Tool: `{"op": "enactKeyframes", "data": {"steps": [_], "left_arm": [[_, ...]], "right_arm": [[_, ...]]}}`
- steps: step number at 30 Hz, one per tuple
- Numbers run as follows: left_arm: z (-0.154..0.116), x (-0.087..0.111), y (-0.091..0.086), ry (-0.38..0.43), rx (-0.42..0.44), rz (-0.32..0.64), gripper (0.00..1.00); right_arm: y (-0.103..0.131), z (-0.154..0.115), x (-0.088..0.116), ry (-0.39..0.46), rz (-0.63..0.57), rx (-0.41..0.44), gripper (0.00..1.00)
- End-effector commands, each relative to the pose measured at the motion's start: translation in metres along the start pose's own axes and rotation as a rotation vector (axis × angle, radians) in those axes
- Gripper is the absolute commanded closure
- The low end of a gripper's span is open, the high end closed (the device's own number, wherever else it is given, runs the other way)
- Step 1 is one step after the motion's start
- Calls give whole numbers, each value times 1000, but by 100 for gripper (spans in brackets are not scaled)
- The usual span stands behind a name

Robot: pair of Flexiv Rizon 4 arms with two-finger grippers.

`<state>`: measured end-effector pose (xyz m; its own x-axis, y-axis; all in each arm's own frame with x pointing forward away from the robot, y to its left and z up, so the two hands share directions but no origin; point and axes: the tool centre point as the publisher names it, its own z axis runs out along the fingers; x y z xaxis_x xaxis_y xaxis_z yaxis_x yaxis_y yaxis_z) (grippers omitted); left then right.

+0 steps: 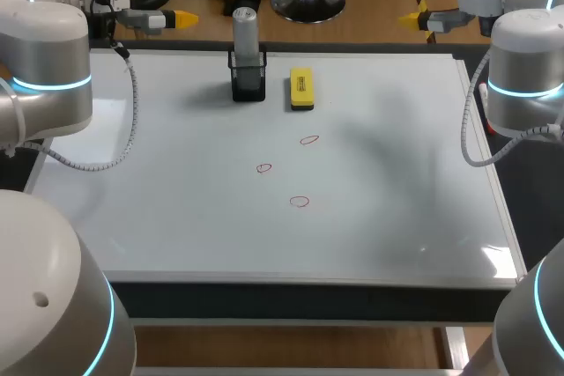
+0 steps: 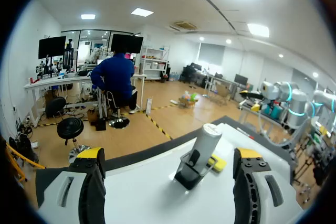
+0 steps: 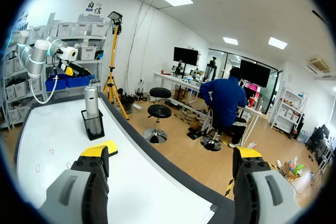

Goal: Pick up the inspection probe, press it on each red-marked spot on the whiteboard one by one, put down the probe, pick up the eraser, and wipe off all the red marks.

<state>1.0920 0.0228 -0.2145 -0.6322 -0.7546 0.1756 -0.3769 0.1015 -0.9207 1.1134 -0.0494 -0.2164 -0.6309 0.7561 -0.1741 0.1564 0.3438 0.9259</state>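
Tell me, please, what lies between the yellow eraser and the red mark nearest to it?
Nothing; in the head view, the whiteboard between the yellow eraser and the nearest red mark is bare.

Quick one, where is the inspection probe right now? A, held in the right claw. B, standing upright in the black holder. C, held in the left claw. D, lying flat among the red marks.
B: the inspection probe stands upright in the black holder beside the yellow eraser, while the left claw and right claw are open and empty, away from it.
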Motion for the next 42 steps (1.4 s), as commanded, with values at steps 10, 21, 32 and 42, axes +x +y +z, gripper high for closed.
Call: {"op": "enactKeyframes", "data": {"steps": [10, 21, 32, 42], "left_arm": [[0, 0, 1, 0, 6, 1, 0], [14, 9, 6, 114, -52, 63, 0], [34, 29, 9, 355, -96, 183, 0], [48, 44, 13, 523, -81, 206, 0]], "right_arm": [[0, 0, 0, 1, 0, 1, 0], [0, 0, 0, 1, 0, 1, 0], [0, 0, 0, 1, 0, 1, 0], [0, 0, 0, 1, 0, 1, 0]]}}
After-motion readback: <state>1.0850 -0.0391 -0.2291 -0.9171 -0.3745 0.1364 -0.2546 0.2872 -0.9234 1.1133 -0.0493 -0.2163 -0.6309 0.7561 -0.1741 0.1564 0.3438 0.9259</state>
